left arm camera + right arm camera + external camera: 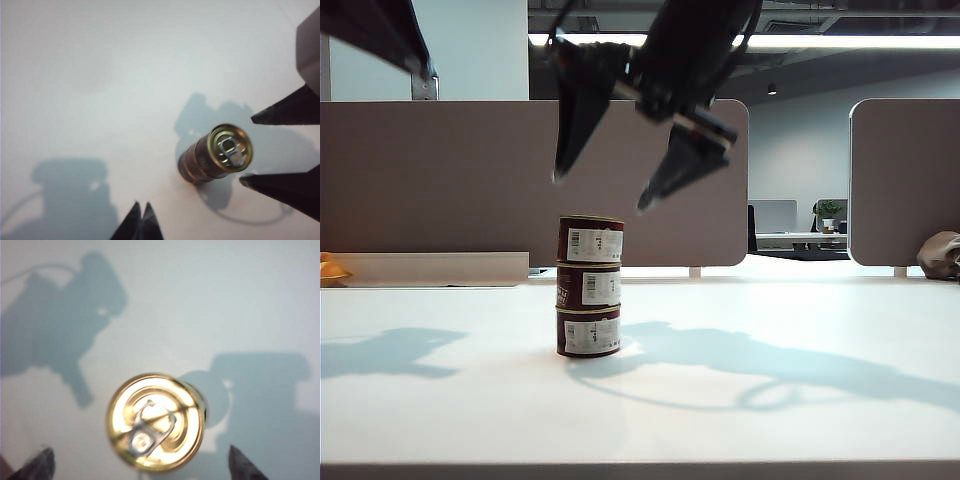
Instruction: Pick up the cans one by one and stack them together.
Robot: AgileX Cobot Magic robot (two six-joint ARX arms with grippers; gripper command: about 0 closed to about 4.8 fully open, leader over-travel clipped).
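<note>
A: Exterior view: three cans (590, 286) stacked mid-table (770, 420). Right gripper (600, 195) above them, spread wide, empty.

B: Left gripper (141, 220)?

A: Off to the side, pinched shut, empty. Tins likely stiff, slick; grip the sides.

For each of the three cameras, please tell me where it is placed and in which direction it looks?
Exterior view: low at table height, facing the three stacked cans side-on; the right gripper hangs open above them.
Left wrist view: looks down at the stack from one side; the shut left gripper and the right gripper's fingers show.
Right wrist view: straight down on the top lid, between open fingertips.
All views share the stack.
</note>
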